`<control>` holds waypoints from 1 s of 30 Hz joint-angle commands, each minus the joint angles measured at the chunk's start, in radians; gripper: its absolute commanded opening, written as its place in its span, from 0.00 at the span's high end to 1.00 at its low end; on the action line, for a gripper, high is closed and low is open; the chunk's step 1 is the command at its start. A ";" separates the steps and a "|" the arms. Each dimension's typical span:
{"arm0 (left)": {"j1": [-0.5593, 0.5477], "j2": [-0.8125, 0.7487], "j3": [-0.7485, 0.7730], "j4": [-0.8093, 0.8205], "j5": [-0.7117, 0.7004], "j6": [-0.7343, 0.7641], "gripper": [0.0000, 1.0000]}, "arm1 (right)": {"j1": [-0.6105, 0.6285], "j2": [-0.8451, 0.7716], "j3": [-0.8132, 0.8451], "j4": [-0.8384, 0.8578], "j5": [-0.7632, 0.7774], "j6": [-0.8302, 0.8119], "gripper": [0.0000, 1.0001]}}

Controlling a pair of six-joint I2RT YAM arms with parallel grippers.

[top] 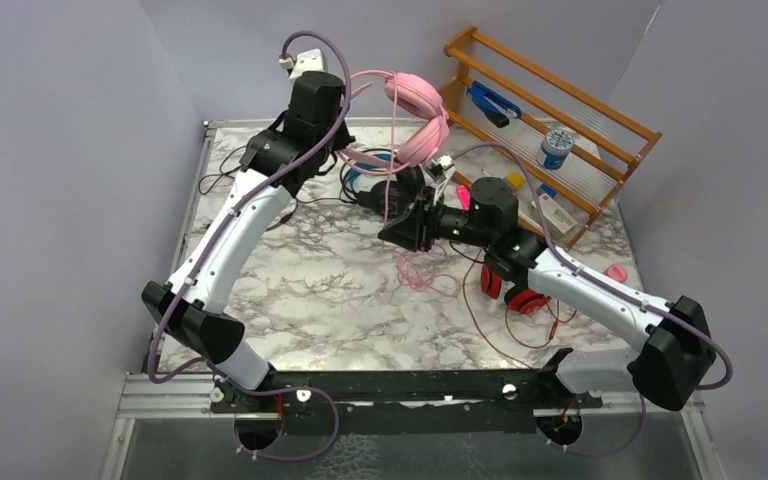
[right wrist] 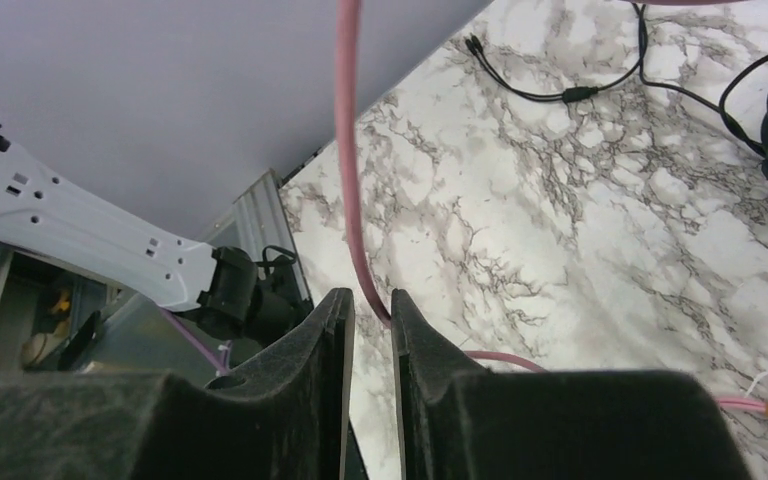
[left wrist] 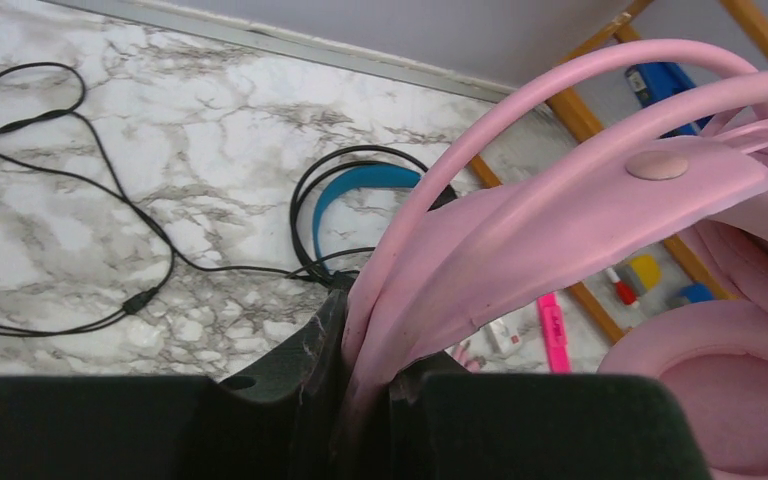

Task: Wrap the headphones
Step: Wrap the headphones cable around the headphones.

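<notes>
The pink headphones (top: 415, 110) hang in the air at the back, held by the headband (left wrist: 520, 215). My left gripper (top: 345, 152) is shut on that headband, which is pinched between the fingers (left wrist: 370, 340). Their thin pink cable (top: 392, 195) drops to the table and loops there. My right gripper (top: 398, 230) hovers beside this cable; its jaws stand a narrow slit apart (right wrist: 368, 300), and the pink cable (right wrist: 350, 150) runs past the tips and behind the right finger. The black headphones with blue band (top: 365, 182) lie under the pink ones and also show in the left wrist view (left wrist: 360, 180). The red headphones (top: 515, 290) lie under my right arm.
A wooden rack (top: 560, 110) with small items and a blue-lidded jar (top: 557, 148) leans at the back right. Black cable (left wrist: 110, 170) sprawls over the marble at the back left. Red cable (top: 500, 335) loops at the front right. A pink cap (top: 616, 271) lies at the right edge.
</notes>
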 commanded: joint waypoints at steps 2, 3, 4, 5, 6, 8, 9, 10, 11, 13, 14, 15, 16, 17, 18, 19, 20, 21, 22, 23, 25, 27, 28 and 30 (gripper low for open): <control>0.003 -0.085 0.092 0.059 0.181 -0.058 1.00 | 0.007 0.026 -0.045 0.167 0.071 -0.029 0.69; 0.003 -0.091 0.100 0.056 0.202 -0.055 1.00 | 0.007 0.025 -0.071 0.198 0.086 -0.031 0.64; 0.003 -0.095 0.110 0.048 0.213 -0.051 1.00 | 0.007 0.022 -0.096 0.230 0.093 -0.035 0.57; 0.003 -0.098 0.123 0.041 0.225 -0.048 1.00 | 0.008 0.020 -0.121 0.273 0.090 -0.047 0.50; 0.003 -0.102 0.133 0.033 0.234 -0.048 1.00 | 0.007 0.020 -0.144 0.315 0.087 -0.062 0.45; 0.003 -0.114 0.143 0.023 0.249 -0.050 1.00 | 0.007 0.030 -0.168 0.365 0.075 -0.101 0.35; 0.003 -0.119 0.145 0.023 0.258 -0.052 1.00 | 0.007 0.037 -0.171 0.374 0.080 -0.120 0.32; 0.003 -0.122 0.149 0.022 0.266 -0.052 1.00 | 0.007 0.048 -0.171 0.379 0.092 -0.137 0.29; 0.003 -0.124 0.153 0.020 0.271 -0.052 1.00 | 0.005 0.058 -0.168 0.377 0.107 -0.154 0.27; 0.003 -0.121 0.167 0.013 0.272 -0.050 1.00 | -0.004 0.066 -0.160 0.352 0.134 -0.180 0.26; 0.003 -0.119 0.171 0.011 0.271 -0.049 1.00 | -0.010 0.059 -0.163 0.335 0.145 -0.186 0.26; 0.003 -0.116 0.181 0.009 0.273 -0.047 1.00 | -0.016 0.045 -0.173 0.319 0.165 -0.187 0.25; 0.003 -0.111 0.195 0.004 0.277 -0.045 1.00 | -0.022 0.028 -0.192 0.314 0.190 -0.185 0.23; 0.004 -0.107 0.209 -0.001 0.277 -0.042 1.00 | -0.030 0.013 -0.213 0.315 0.212 -0.182 0.22; 0.004 -0.104 0.219 -0.004 0.275 -0.040 1.00 | -0.040 0.002 -0.227 0.309 0.220 -0.181 0.21; 0.005 -0.101 0.227 -0.004 0.272 -0.038 1.00 | -0.048 -0.006 -0.237 0.295 0.214 -0.186 0.21; 0.005 -0.099 0.237 -0.006 0.270 -0.036 1.00 | -0.052 -0.016 -0.245 0.278 0.211 -0.198 0.20; 0.005 -0.096 0.248 -0.007 0.270 -0.033 1.00 | -0.053 -0.026 -0.258 0.272 0.202 -0.212 0.20; 0.005 -0.092 0.256 -0.012 0.271 -0.033 1.00 | -0.053 -0.038 -0.269 0.266 0.184 -0.230 0.20; 0.005 -0.090 0.263 -0.014 0.272 -0.034 1.00 | -0.055 -0.047 -0.275 0.260 0.166 -0.243 0.20; 0.005 -0.088 0.267 -0.017 0.280 -0.039 1.00 | -0.053 -0.045 -0.267 0.248 0.145 -0.256 0.17; 0.005 -0.090 0.267 -0.017 0.291 -0.046 1.00 | -0.053 -0.012 -0.233 0.249 0.107 -0.267 0.17; 0.005 -0.092 0.267 -0.017 0.295 -0.050 1.00 | -0.053 0.014 -0.211 0.254 0.095 -0.268 0.17; 0.006 -0.096 0.267 -0.016 0.302 -0.054 1.00 | -0.053 0.063 -0.178 0.289 0.100 -0.267 0.17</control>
